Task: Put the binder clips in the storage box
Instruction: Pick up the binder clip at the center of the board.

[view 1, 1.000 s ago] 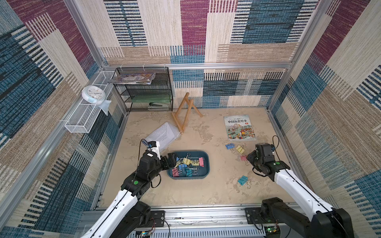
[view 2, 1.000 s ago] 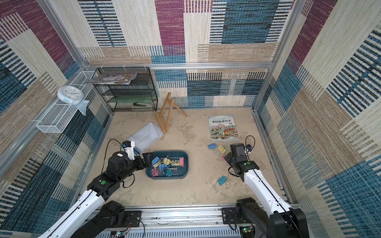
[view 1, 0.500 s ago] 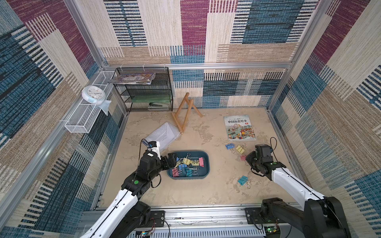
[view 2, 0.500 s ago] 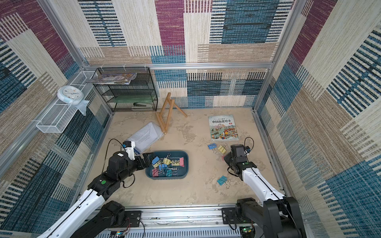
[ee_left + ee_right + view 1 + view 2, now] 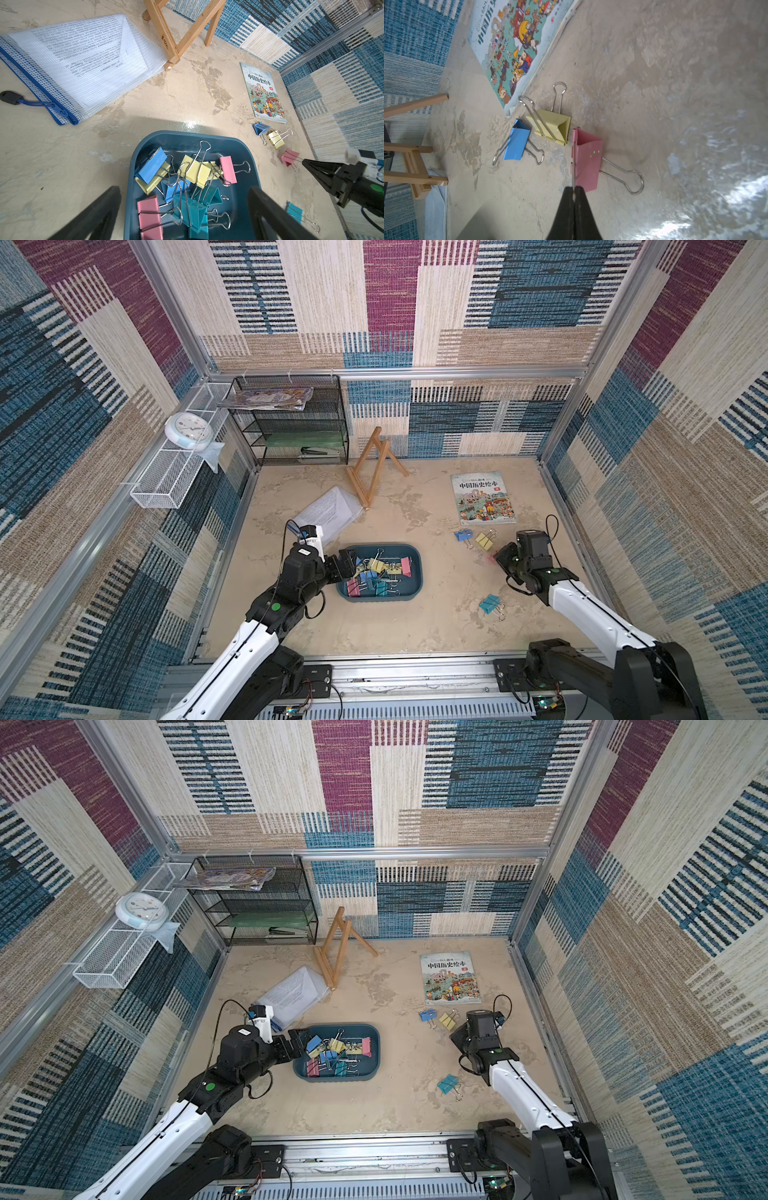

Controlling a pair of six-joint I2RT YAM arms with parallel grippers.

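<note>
Four clips lie loose on the tabletop (image 5: 436,626), one of each colour, all on the 3 o'clock side of the one storage box (image 5: 374,598). One blue clip (image 5: 463,535) and one yellow clip (image 5: 484,541) sit side by side at 2 o'clock. One pink clip (image 5: 587,162) is at 3 o'clock, just beside the yellow one. One teal clip (image 5: 489,604) lies alone at 4 o'clock, well apart from the other three.

My right claw (image 5: 574,190) is pinched tight on one silver wire handle of the pink clip, whose body rests on the tabletop.

Inside the box is a tangled heap of binder clips (image 5: 195,172). I count two blue, two pink, at least two yellow and about three teal, roughly ten. The overlaps keep me from an exact figure.

My left claw (image 5: 347,567) is spread wide and holds nothing. It hovers over the box's 9 o'clock rim.

Beyond the box are one mesh zip pouch (image 5: 332,510) at 11 o'clock, one wooden easel (image 5: 372,472) at 12 and one picture book (image 5: 482,497) at 1 to 2 o'clock.
</note>
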